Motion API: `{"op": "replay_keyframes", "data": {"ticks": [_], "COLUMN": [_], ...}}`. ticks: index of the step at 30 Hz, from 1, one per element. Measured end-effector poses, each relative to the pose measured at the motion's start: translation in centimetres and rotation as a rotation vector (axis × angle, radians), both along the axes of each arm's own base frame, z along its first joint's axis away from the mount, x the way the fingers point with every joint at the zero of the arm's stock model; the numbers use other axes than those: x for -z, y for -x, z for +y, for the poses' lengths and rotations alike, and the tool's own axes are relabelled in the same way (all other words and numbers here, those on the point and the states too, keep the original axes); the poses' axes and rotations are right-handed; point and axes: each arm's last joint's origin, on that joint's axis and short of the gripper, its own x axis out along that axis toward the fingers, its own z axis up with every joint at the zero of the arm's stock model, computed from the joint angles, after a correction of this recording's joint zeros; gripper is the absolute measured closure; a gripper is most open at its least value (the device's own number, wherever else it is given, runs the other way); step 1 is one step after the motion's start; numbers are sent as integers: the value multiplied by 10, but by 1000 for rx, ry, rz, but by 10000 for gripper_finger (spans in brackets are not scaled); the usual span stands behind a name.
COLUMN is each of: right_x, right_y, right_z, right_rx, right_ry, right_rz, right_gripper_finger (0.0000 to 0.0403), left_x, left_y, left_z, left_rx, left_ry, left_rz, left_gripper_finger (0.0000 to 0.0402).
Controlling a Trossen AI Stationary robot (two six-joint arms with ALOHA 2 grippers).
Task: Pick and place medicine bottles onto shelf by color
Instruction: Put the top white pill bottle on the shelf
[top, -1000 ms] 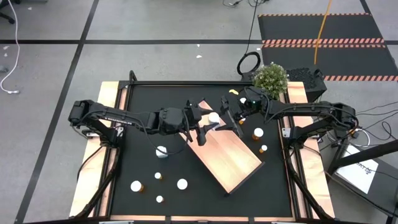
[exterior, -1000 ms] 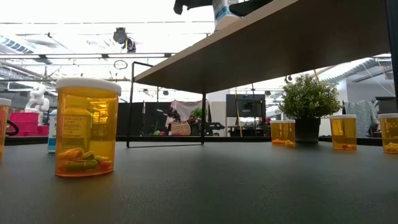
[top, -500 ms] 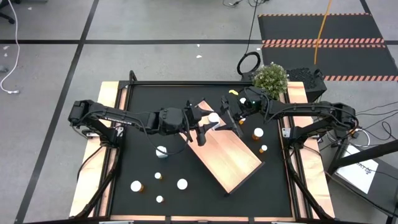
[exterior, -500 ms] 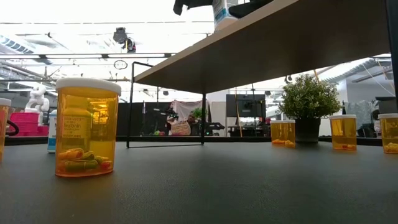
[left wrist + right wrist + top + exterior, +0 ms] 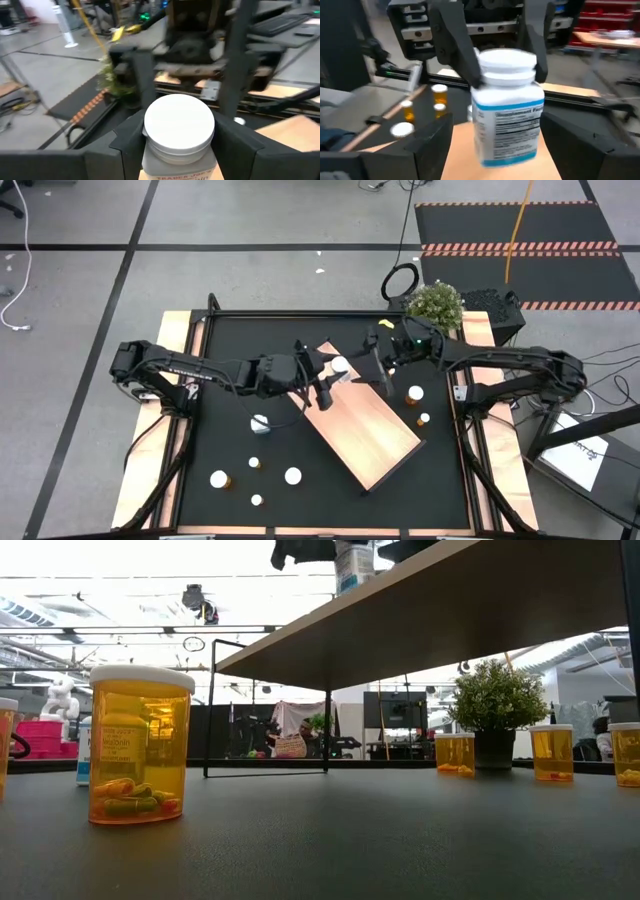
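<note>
Shelf lies slantwise on the black worktop, running from near the middle of the far edge toward the near right corner. At its far end stands a white bottle with a round white cap and a blue-banded label, and both arms meet over it. The left hand has its two fingers standing on either side of the bottle, close against its body in the left wrist view; whether they press it or have just let go cannot be told. The right hand is spread wide, with the bottle standing in front of its fingers and nothing held.

The step in hand looks like setting a white bottle on the shelf's far end. If the left hand is still gripping, the next move calls for opening it and backing off straight so the bottle is not tipped.

Other bottles wait on the worktop: white caps toward the near left corner, amber ones near the right edge. A small potted plant sits at the far right corner.
</note>
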Motion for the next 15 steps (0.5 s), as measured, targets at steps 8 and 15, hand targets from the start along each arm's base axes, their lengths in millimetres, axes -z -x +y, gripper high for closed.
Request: {"op": "replay_keyframes", "data": {"ticks": [8,15], "right_x": [-18,-34], "right_y": [39,62], "right_z": [7,14], "right_rx": [180,215], "right_ry": [124,155], "right_rz": [59,0], "right_gripper_finger": [108,114], "left_x": [7,25], "left_y": [3,-7], "left_z": [8,18], "left_rx": [-127,-170], "left_ry": [37,81], "left_rz": [48,78], "left_gripper_finger": [210,207]}}
